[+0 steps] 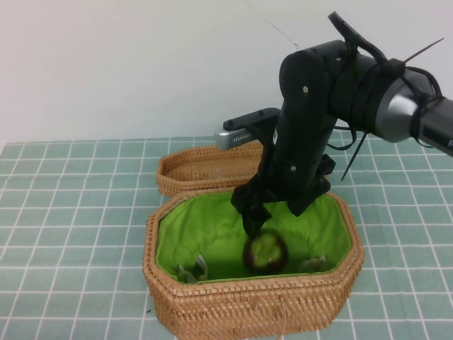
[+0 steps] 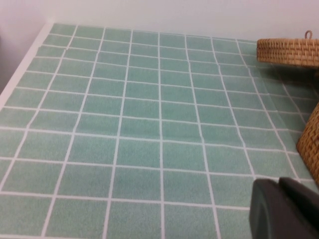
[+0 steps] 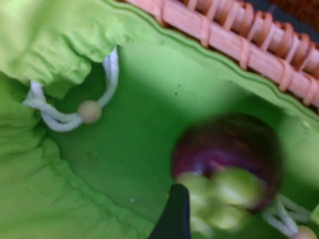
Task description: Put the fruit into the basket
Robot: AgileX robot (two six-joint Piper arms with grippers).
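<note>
The fruit (image 1: 265,253), dark maroon with green lobes on top, lies inside the basket (image 1: 241,306), a deep octagonal wicker one with bright green lining, near its front wall. My right gripper (image 1: 256,222) hangs just above and behind the fruit, inside the basket's mouth, open and holding nothing. In the right wrist view the fruit (image 3: 227,149) is blurred on the green lining (image 3: 144,104), just past one dark fingertip (image 3: 174,214). My left gripper (image 2: 285,209) is shut and empty, low over the tiled table, left of the basket (image 2: 311,142).
The shallow unlined wicker lid (image 1: 205,168) lies right behind the basket; it also shows in the left wrist view (image 2: 289,50). White drawstrings with beads (image 3: 88,111) lie in the lining. Green tiled cloth (image 1: 71,212) covers the table; a white wall stands behind.
</note>
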